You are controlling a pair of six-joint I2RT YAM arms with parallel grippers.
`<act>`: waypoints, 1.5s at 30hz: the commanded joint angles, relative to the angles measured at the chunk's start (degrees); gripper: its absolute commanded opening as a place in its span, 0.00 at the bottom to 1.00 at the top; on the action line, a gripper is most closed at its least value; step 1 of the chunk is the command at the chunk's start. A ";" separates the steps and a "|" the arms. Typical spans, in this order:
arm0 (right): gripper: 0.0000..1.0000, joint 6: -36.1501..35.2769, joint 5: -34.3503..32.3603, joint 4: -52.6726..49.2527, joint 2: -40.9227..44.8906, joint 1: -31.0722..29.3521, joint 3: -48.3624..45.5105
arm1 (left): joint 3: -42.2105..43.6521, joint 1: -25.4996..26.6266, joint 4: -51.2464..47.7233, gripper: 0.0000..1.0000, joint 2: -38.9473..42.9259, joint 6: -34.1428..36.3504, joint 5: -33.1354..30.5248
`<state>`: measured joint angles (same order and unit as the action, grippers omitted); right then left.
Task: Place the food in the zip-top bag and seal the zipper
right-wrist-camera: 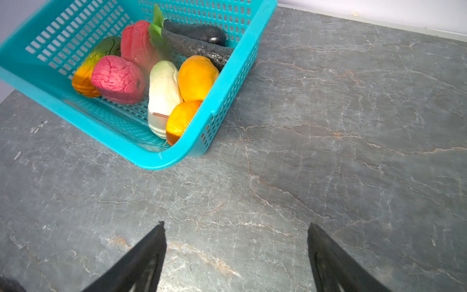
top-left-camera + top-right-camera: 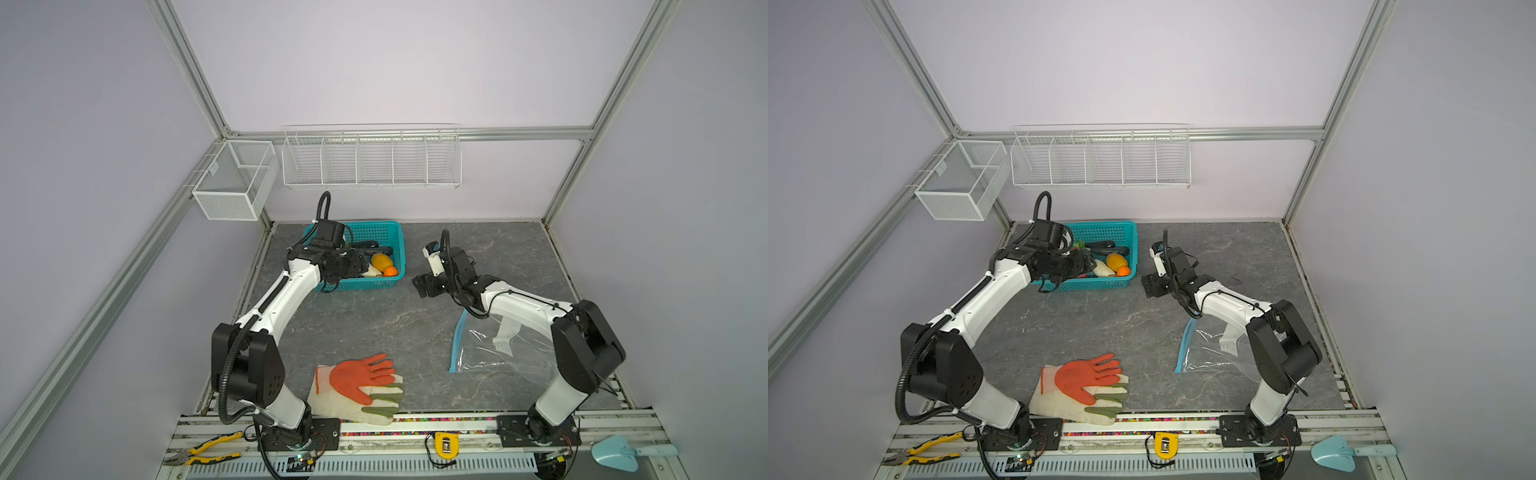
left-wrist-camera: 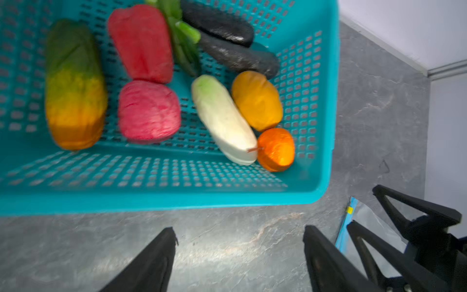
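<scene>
Overhead, table (image 2: 374, 332): grey and marbled, seen in both top views.
Top views, teal basket (image 2: 361, 285): on the table's far left part.
Top views, food (image 2: 382, 262): in the teal basket; yellow-orange, orange, white and dark pieces show beside the left arm.
Top views, zip-top bag (image 2: 498, 353): lies flat on the table at the near right, partly under the right arm, well apart from the basket.
Top views, zipper (image 2: 457, 345): light blue strip along the bag edge facing the table's middle.
Top views, left gripper (image 2: 360, 267): raised at the basket, hiding part of the food; its jaws are too small to read here.
Top views, right gripper (image 2: 422, 286): above bare table between basket and bag, touching neither.
Top views, gloves (image 2: 361, 386): orange-and-white pair near the front edge, between the arm bases.
Left wrist, left gripper (image 3: 240, 228): jaws wide apart, nothing between them, bare table beyond.
Left wrist, food: green-to-orange piece (image 3: 75, 86), red pepper (image 3: 141, 43), pink-red round piece (image 3: 149, 111), white radish (image 3: 222, 118), yellow-orange piece (image 3: 256, 99), small orange (image 3: 276, 149) and two dark pieces (image 3: 240, 57) lie on the basket floor; the white radish touches the small orange and the yellow-orange piece.
Left wrist, zipper (image 3: 341, 237): blue strip with a yellow tab (image 3: 349, 209), partly behind the right gripper.
Right wrist, right gripper (image 1: 235, 224): jaws wide apart and empty above bare table.
Right wrist, food (image 1: 161, 96): in the teal basket (image 1: 156, 161), beyond the jaws.
</scene>
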<state>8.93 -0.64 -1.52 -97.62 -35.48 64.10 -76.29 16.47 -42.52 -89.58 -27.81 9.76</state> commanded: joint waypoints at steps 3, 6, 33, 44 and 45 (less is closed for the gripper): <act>0.88 -6.00 -0.05 -1.21 -0.50 -2.45 4.31 | 7.13 -6.39 -3.18 0.85 3.27 -0.03 0.90; 0.88 -7.93 -1.54 -2.16 -1.46 -3.44 5.70 | 8.94 -8.50 -2.19 0.91 4.60 -0.50 1.53; 0.89 -11.33 -8.17 -6.83 -9.86 -5.65 13.67 | -2.40 -7.76 5.51 0.91 -8.83 -5.02 7.68; 0.88 -7.61 -8.72 -6.41 -10.90 -5.69 14.39 | -6.84 -5.51 5.46 0.90 -12.68 -5.24 7.05; 0.89 -7.07 -8.95 -6.31 -11.05 -5.60 14.52 | -6.98 -5.32 5.76 0.90 -12.80 -5.37 7.03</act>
<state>-0.30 -8.34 -8.12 -107.72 -40.77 77.21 -81.41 10.48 -37.98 -101.62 -32.56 16.75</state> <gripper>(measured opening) 0.885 0.900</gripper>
